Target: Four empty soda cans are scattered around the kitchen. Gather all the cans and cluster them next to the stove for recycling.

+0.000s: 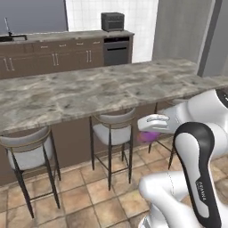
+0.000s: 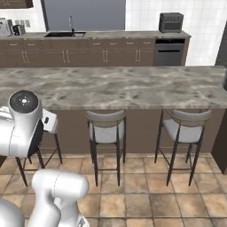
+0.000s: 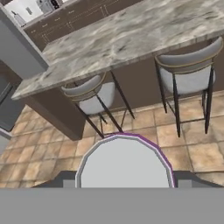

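Pink-purple cylindrical soda can (image 3: pixel 124 162) sits clamped between the jaws, its long axis pointing straight ahead toward the marble surface (image 3: pixel 131 39).

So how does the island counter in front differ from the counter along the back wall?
The island counter has bar stools tucked under its overhang; the back counter has none. The island counter's front is a plain brown panel, while the back counter's front is drawers and doors with handles. The back counter carries a sink and a dark toaster oven; the island counter shows neither. Both have veined grey stone tops over brown bases.
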Robot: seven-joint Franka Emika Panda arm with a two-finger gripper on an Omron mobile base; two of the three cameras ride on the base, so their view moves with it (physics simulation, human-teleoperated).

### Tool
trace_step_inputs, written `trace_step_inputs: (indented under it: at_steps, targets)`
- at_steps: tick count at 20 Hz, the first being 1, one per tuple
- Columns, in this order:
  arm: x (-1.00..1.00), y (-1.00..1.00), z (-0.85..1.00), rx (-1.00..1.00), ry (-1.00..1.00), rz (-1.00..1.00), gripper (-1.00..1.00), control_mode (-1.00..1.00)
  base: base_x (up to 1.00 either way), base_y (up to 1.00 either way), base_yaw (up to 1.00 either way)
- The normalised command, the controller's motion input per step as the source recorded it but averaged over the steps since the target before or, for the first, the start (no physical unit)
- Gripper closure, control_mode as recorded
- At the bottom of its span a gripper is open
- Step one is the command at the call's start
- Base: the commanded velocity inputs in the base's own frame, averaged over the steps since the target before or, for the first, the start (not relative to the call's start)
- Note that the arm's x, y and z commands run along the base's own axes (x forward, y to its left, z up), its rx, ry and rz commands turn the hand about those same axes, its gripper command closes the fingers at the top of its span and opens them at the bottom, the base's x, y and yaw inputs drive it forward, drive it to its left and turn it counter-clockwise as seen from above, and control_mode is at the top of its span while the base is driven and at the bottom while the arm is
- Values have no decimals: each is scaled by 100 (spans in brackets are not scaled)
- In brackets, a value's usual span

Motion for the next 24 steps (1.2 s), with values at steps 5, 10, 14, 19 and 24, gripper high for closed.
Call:
trace_step_inputs:
  at_steps: [5, 10, 14, 19, 24]
  targets:
    - [0, 0, 0, 0, 0, 0, 100, 100, -41, 78, -7]
    - [0, 0, 0, 0, 0, 0, 100, 100, -37, 85, -7]
    - [0, 0, 0, 0, 0, 0, 100, 100, -37, 82, -7]
    - [0, 0, 0, 0, 0, 0, 100, 100, -34, 84, -7]
    - [0, 0, 0, 0, 0, 0, 100, 100, -32, 87, -7]
